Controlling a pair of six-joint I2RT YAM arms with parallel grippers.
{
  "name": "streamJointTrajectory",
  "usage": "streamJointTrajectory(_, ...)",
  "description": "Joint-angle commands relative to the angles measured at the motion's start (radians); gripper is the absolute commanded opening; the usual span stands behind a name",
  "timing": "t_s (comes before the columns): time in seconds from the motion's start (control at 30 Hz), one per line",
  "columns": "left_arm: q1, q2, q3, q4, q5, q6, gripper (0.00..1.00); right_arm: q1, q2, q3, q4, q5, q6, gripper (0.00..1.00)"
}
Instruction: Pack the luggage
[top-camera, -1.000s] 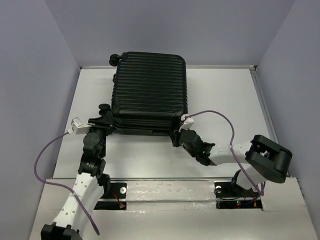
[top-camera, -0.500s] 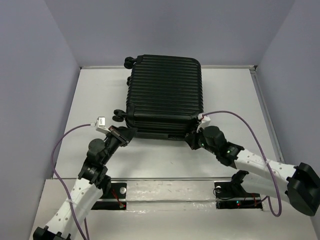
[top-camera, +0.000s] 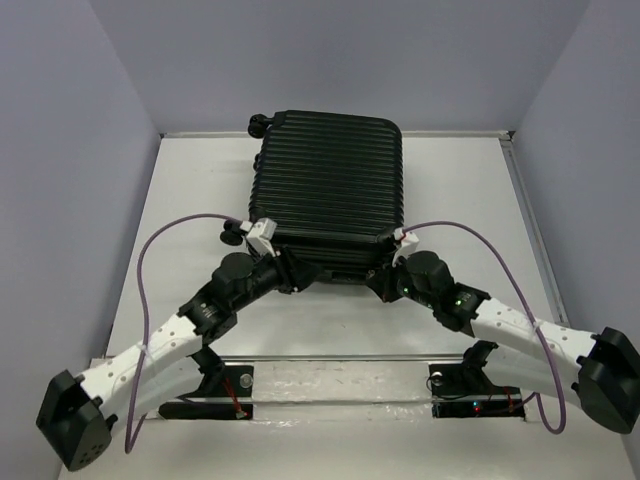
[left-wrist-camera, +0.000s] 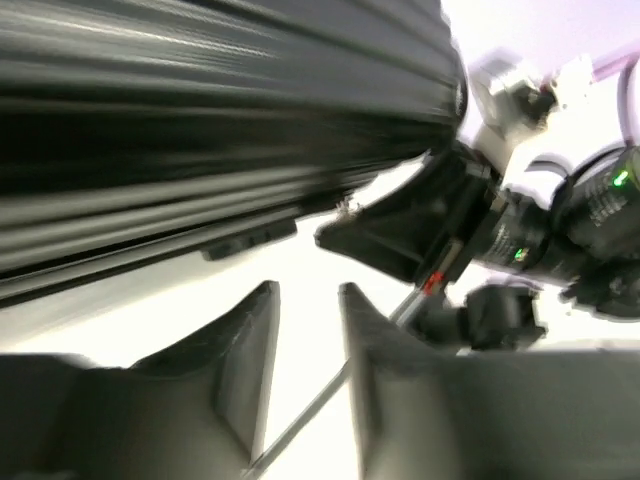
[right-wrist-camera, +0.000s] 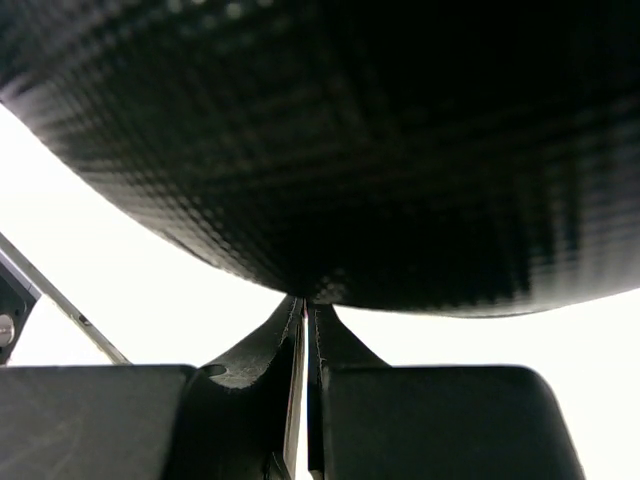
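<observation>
Luggage (top-camera: 330, 185), met at its near edge by left fingers (left-wrist-camera: 250, 340) slightly parted on nothing and right fingers (right-wrist-camera: 265, 345) shut, lay closed toward the far middle of the tabletop (top-camera: 180, 200), where an uneven push could skid it away unopened.

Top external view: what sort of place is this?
Probably a robot lab test cell: plain walls around a white table, left arm and right arm bolted at its near edge.

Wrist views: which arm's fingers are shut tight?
The right arm's fingers, pressed together at the luggage's edge; the left arm's fingers show a clear gap.
</observation>
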Motion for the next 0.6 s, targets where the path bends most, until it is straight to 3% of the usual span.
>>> streamJointTrajectory(0.0,-0.116,0.202,0.145,0.118,-0.088,0.089,0.61,-0.008,-0.019,0.044,0.086,0.011,0.013,0.07)
streamJointTrajectory(0.1,-0.166,0.35,0.22,0.217,-0.063,0.086,0.65,-0.008,-0.059,-0.026,0.145,-0.018,0.035,0.07)
streamJointTrajectory(0.4,-0.208,0.683,0.491,0.241,-0.158,0.121,0.67,0.015,-0.061,-0.079,0.272,-0.061,0.085,0.07)
streamJointTrajectory(0.57,-0.21,0.817,0.631,0.242,-0.128,0.102,0.67,0.168,-0.015,-0.067,0.428,0.125,0.139,0.07)
